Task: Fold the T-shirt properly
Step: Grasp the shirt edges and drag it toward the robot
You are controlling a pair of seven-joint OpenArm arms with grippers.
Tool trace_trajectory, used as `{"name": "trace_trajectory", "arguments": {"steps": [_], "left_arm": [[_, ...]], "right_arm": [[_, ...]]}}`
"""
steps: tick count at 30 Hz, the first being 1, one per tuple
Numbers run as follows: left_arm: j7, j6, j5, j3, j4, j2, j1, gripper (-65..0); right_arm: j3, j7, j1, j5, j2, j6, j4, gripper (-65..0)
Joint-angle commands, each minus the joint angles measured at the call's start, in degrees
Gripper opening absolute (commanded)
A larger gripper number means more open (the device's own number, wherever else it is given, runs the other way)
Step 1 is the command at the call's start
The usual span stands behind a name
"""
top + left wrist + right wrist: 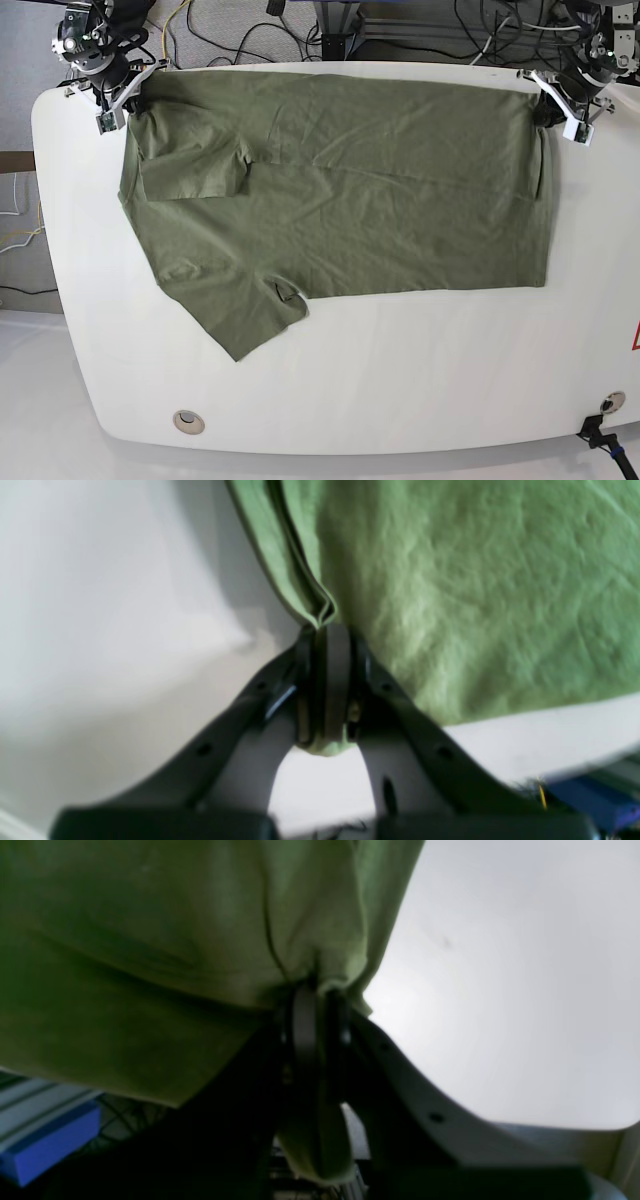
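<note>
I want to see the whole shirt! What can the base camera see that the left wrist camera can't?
Only the base view shows the whole T-shirt spread on the white table, with a sleeve sticking out toward the front and the right gripper pinching the other far corner. Only the left wrist view shows up close how the left gripper is shut on a folded edge of cloth, with fabric poking out between the pads. Both show green fabric, white table and that left gripper.
</note>
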Motion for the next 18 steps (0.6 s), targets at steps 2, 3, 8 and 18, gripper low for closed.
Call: {"name": "trace_trajectory", "arguments": {"steps": [2, 3, 8, 18], "left_arm": [[0.3, -0.1, -0.1, -0.4, 2.0, -0.9, 1.5, -65.0], [0.3, -0.1, -0.1, -0.4, 2.3, -0.9, 2.1, -65.0], [0.3, -0.1, -0.1, -0.5, 2.7, -0.9, 3.2, -65.0], [0.3, -0.2, -0.1, -5.2, 2.7, -1.1, 5.9, -65.0]], "right_arm": [[0.4, 0.3, -0.7, 0.0, 0.3, 0.2, 1.3, -65.0], [0.6, 0.3, -0.7, 0.0, -0.5, 0.2, 1.3, -65.0], [0.6, 0.2, -2.3, 0.0, -1.1, 0.2, 2.8, -65.0], [0.6, 0.2, -2.0, -0.3, -1.2, 0.2, 2.9, -65.0]]}}
